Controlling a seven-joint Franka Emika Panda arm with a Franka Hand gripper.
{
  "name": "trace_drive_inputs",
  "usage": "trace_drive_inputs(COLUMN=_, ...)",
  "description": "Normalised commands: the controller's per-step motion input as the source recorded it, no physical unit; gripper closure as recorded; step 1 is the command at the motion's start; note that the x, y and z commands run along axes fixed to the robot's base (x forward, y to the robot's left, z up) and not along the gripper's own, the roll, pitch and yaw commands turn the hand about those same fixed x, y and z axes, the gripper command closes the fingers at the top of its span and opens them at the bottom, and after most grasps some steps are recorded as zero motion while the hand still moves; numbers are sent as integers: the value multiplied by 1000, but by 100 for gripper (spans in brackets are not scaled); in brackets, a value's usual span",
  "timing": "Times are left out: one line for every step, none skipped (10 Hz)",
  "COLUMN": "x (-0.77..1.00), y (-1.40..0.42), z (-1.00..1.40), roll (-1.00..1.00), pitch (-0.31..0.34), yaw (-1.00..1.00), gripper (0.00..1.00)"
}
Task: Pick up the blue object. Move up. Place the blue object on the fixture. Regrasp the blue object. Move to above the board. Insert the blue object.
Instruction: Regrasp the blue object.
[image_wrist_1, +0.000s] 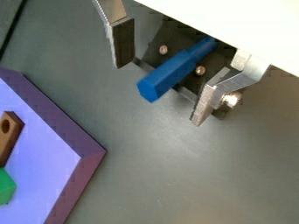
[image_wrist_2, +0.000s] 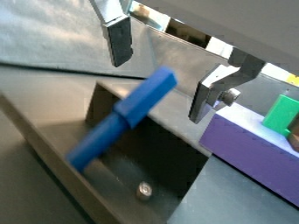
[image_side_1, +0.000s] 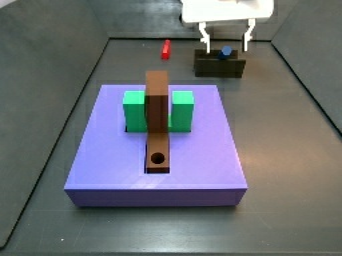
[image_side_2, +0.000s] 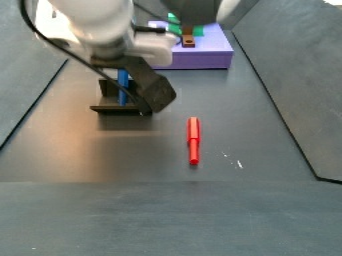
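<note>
The blue object (image_wrist_1: 176, 70) is a slim blue peg leaning tilted in the fixture (image_wrist_2: 158, 171), a dark open-topped holder. It also shows in a wrist view (image_wrist_2: 128, 118) and in both side views (image_side_1: 229, 52) (image_side_2: 124, 80). My gripper (image_wrist_1: 167, 74) hangs just above the fixture (image_side_1: 221, 66) with its jaws open. One finger (image_wrist_1: 121, 44) stands on each side of the peg with a gap, and neither touches it. The gripper also shows in a wrist view (image_wrist_2: 163, 70). The lavender board (image_side_1: 201, 150) lies apart from the fixture and carries a green block (image_side_1: 183, 110) and a brown bar (image_side_1: 156, 115) with a round hole.
A small red peg (image_side_2: 194, 140) lies on the dark floor beside the fixture (image_side_2: 123, 108); it also shows in a side view (image_side_1: 166, 48). The board's corner (image_wrist_1: 52, 131) is close to the gripper in both wrist views (image_wrist_2: 251, 144). Raised dark walls edge the floor.
</note>
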Motion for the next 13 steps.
trace_drive_inputs(x=-114, y=-34, z=80, roll=1000, pitch=-314, yaw=-177, gripper=0)
trace_drive_inputs(x=-103, y=0, z=74, roll=1000, pitch=-326, yaw=-163, gripper=0)
trace_drive_inputs(x=0, y=0, z=40, roll=1000, pitch=-251, yaw=-89, gripper=0)
trace_drive_inputs(x=189, y=-17, z=151, roll=634, pitch=-246, yaw=-3, gripper=0)
trace_drive_inputs(x=397, y=-106, z=163, roll=329, pitch=-309, yaw=0, gripper=0)
trace_drive_inputs(x=346, y=-49, z=129, roll=140, pitch=-394, yaw=0, gripper=0)
trace_drive_inputs(x=440, y=-3, z=106, roll=97, pitch=-326, yaw=0, gripper=0)
trace_drive_inputs(x=483, y=0, z=123, roll=89, pitch=-277, yaw=0, gripper=0)
trace_drive_inputs(x=443, y=0, z=140, roll=74, pitch=-257, yaw=0, gripper=0)
trace_drive_inputs(x=471, y=0, z=134, roll=117, pitch=-171, yaw=3, gripper=0)
trace_drive_inputs(x=443, y=0, z=140, roll=100, pitch=-137, yaw=14, gripper=0)
trace_drive_inputs(x=463, y=0, z=169, roll=114, pitch=-117, yaw=29, gripper=0)
trace_drive_inputs(x=497, y=0, z=194, roll=229, pitch=-109, yaw=51, gripper=0)
